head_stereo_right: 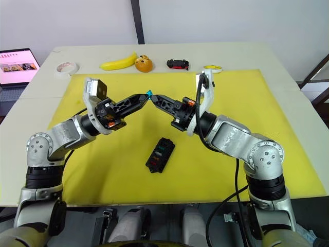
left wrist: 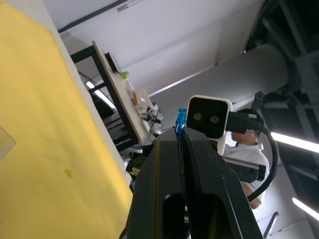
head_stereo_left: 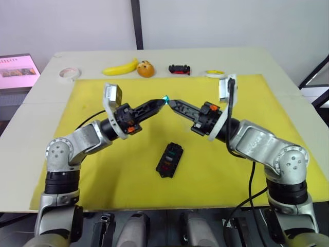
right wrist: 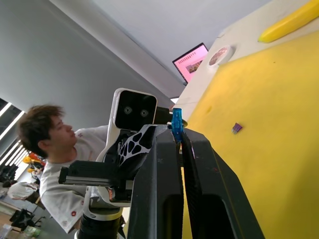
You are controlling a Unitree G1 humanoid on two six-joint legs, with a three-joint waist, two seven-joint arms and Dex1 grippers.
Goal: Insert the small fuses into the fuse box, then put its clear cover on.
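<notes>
Broad pale table point(head_stereo_left: 31, 128) under a matte yellow mat point(head_stereo_left: 216, 175), smooth and flat. Raised above the mat, left jaws point(head_stereo_left: 163, 101) and right jaws point(head_stereo_left: 171, 102) tip to tip, both pairs pressed together, each wrist view showing a tiny translucent teal-blue fuse point(head_stereo_right: 149, 93) pinched at the fingertips; which pair bears the grip, cannot tell. Below and nearer the robot than the jaws, well apart from them, black rectangular fuse box point(head_stereo_left: 169, 159) lying flat on the mat, several coloured fuses seated in its slots. Far beyond the jaws, along the table's back edge: curved yellow banana point(head_stereo_left: 121, 68), round orange fruit point(head_stereo_left: 145, 69), black-and-red toy car point(head_stereo_left: 179, 69), two tape rolls point(head_stereo_left: 68, 74). Small purple fuse point(right wrist: 237, 128) loose on the mat. Person in a white shirt point(right wrist: 55, 164) near the robot's side of the table.
</notes>
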